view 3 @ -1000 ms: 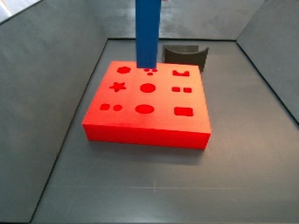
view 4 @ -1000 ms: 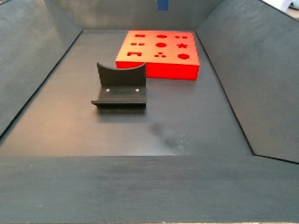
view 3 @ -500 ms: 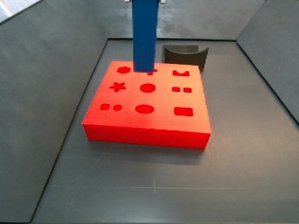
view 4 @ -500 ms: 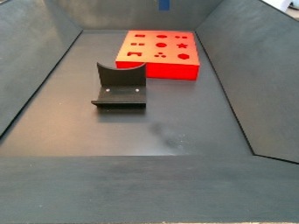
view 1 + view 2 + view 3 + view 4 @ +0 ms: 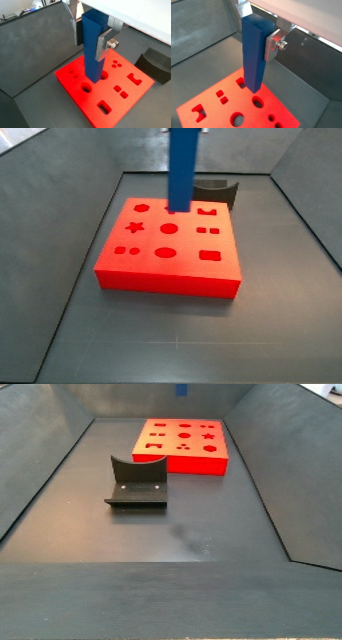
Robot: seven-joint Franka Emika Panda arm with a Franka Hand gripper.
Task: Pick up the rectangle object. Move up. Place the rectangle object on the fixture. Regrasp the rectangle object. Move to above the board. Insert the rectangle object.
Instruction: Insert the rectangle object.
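In both wrist views the gripper (image 5: pixel 90 30) pinches the blue bar (image 5: pixel 93 47) upright, its lower end hanging well above the red board (image 5: pixel 80 97). In a side view the bar (image 5: pixel 182 168) hangs high over the board, with the fixture (image 5: pixel 214 190) behind; the step looks like moving above the board, and next the bar needs lining up with a rectangular hole.

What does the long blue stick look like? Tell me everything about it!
The blue bar is long, slim and smooth, with flat sides and square corners, and looks like plain plastic. It hangs upright, clamped near its top by the gripper, whose silver fingers press its sides. Its lower end hovers over the red board and its holes; in both wrist views it does not seem to touch the board.
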